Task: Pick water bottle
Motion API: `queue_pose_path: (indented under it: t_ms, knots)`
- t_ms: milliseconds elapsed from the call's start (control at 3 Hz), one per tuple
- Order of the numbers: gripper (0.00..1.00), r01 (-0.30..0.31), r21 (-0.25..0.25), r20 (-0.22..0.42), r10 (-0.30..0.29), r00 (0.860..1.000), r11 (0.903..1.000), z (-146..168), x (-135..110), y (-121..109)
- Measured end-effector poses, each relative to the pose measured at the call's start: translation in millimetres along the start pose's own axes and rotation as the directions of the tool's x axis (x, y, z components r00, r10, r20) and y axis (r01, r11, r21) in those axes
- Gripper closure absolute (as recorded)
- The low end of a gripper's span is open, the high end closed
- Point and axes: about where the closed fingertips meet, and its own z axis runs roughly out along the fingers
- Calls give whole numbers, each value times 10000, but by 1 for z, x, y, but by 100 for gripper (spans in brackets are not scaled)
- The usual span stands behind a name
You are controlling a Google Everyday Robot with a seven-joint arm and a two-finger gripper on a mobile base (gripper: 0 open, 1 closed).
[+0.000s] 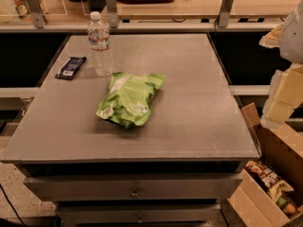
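Observation:
The water bottle [101, 45] is a small clear ribbed plastic bottle with a white cap and a white label with red marks. It stands upright at the back left of the grey table [199, 108]. My gripper [282, 96] is a pale, blurred shape at the right edge of the view. It hangs beyond the table's right side, far from the bottle, and nothing shows in it.
A green snack bag [130, 98] lies in the middle of the table, just in front and right of the bottle. A dark wrapped bar [71, 67] lies left of the bottle. An open cardboard box [270, 183] with snacks sits on the floor at the lower right. A counter with posts runs behind the table.

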Motion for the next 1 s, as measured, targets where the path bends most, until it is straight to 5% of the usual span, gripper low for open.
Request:
queue_pose_path:
  t_ms: [667, 1000]
  knots:
    - [0, 182, 0, 454, -182, 9988, 9998, 0, -7, -4]
    - [0, 334, 292, 1538, -375, 9874, 9990, 8, -38, -31]
